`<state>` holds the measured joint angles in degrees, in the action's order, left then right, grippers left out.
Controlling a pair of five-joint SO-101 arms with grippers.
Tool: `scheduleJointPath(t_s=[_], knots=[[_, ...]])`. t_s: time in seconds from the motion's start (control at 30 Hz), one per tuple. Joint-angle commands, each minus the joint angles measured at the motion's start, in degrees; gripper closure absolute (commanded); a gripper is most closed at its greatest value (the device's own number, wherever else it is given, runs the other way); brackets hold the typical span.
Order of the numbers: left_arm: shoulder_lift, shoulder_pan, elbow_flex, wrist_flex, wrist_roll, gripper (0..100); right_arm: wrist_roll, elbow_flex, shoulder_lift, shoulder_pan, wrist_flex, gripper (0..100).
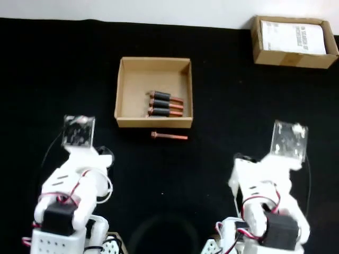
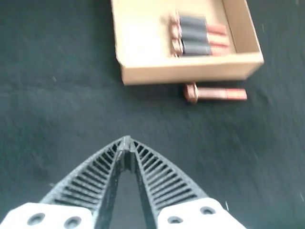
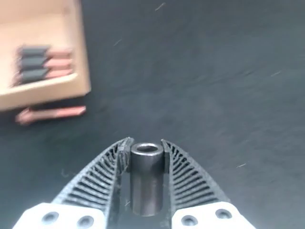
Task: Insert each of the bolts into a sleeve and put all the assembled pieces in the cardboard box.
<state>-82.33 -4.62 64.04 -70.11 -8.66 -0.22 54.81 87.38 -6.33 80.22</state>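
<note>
Sleeve (image 3: 145, 183) gripped in R gripper (image 3: 145, 142), long axis along claw, open end twd tips; L gripper (image 2: 126, 141) closed, empty.

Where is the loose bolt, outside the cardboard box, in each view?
High view: the loose bolt lies just outside the near wall of the cardboard box.
Left wrist view: the bolt lies outside that same wall.
Right wrist view: again outside that wall.
Shared landmark: the cardboard box.
</note>
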Motion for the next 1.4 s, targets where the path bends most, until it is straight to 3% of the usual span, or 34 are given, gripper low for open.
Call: scheduleJointPath(t_s=[0.0, 0.23, 0.43, 0.97, 1.17, 1.37], knots=[[16.7, -3.9, -16.0, -4.2, -1.1, 99, 5.5, 5.8, 7.7, -9.7, -5.6, 99.2], [46.3, -11.7, -45.8, -17.7, -19.1, 99, 9.9, 18.4, 17.7, -20.7, -12.5, 99.2], [71.6, -14.9, -59.8, -24.9, -31.6, 99, 9.6, 21.5, 17.5, -25.2, -13.1, 99.2], [118.1, -14.7, -92.1, -25.5, -32.9, 99, 9.6, 24.7, 17.5, -30.4, -13.1, 99.2], [124.6, -14.7, -102.2, -25.6, -32.9, 99, 9.6, 24.7, 17.5, -29.8, -13.1, 99.2], [124.7, -14.9, -103.6, -25.6, -32.9, 99, 9.8, 25.5, 17.5, -29.8, -13.1, 99.2]])
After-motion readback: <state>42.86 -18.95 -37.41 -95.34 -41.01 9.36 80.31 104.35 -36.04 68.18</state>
